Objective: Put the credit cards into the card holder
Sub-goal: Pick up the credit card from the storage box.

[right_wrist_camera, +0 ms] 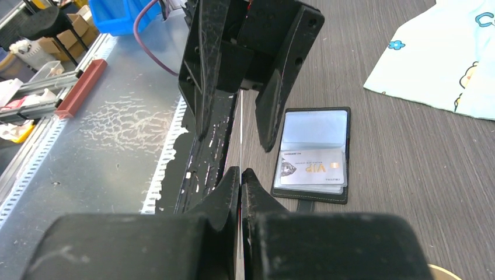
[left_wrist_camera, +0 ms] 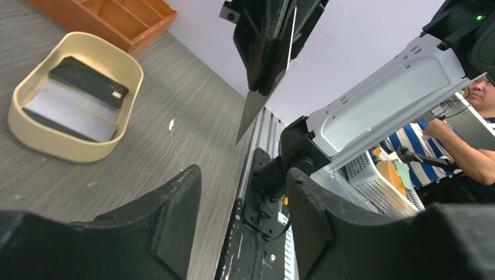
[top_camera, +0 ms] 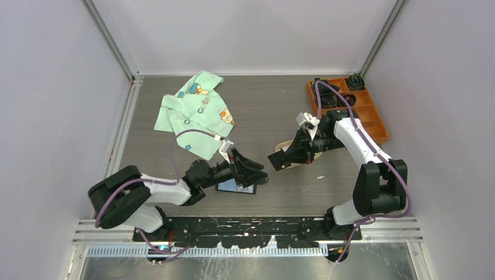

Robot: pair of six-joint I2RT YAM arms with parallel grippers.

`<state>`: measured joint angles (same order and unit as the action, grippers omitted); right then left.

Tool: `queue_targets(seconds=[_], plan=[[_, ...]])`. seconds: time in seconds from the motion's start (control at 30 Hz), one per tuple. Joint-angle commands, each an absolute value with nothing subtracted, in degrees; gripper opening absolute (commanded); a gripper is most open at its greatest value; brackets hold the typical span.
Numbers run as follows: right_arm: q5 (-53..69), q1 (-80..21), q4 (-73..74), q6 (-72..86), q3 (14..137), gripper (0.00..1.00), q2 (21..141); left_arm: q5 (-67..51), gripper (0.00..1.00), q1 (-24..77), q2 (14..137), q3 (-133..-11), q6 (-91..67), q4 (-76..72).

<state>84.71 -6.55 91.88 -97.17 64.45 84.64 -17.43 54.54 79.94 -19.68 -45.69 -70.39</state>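
The card holder [right_wrist_camera: 315, 125] lies open on the table, with a silver VIP card [right_wrist_camera: 312, 167] in its lower pocket. It sits just under my left gripper [top_camera: 264, 174] in the top view. My right gripper [right_wrist_camera: 240, 175] is shut on a thin credit card [right_wrist_camera: 240, 134], seen edge-on and pointing toward the left gripper. The left gripper's two fingers [right_wrist_camera: 280, 87] stand open on either side of that card's far edge, not touching it. In the left wrist view the held card [left_wrist_camera: 252, 108] hangs above my open left gripper [left_wrist_camera: 242, 198]. More credit cards, one dark [left_wrist_camera: 87, 81] and one white [left_wrist_camera: 67, 111], lie in the tray.
The beige oval tray [left_wrist_camera: 76, 149] sits below the right gripper. An orange divided bin [top_camera: 373, 116] stands at the back right. A pale green printed cloth [top_camera: 195, 111] lies at the back left. The metal rail [top_camera: 251, 230] runs along the near edge.
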Motion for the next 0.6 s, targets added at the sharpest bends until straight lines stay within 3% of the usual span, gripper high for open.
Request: queue_targets(seconds=[0.0,0.23,0.37,0.43,0.57], plan=[[87.16,-7.22,98.59,-99.94,65.66,0.03,84.96,-17.97,0.54,55.98,85.14,-24.64,-42.91,-81.83],[87.12,-7.86,98.86,-99.65,65.64,0.06,85.51,-18.2,0.4,56.81,90.53,-29.16,-42.36,-82.0],[87.1,-8.04,98.88,-99.36,65.6,0.06,85.74,-18.82,0.2,56.76,92.44,-30.16,-42.41,-82.0],[87.1,-8.08,98.88,-99.28,65.61,0.08,85.86,-19.35,0.02,56.65,92.92,-30.28,-42.33,-82.0],[85.13,-7.98,99.11,-99.22,66.46,0.21,86.38,-19.36,0.0,56.69,91.34,-28.7,-40.06,-80.1]])
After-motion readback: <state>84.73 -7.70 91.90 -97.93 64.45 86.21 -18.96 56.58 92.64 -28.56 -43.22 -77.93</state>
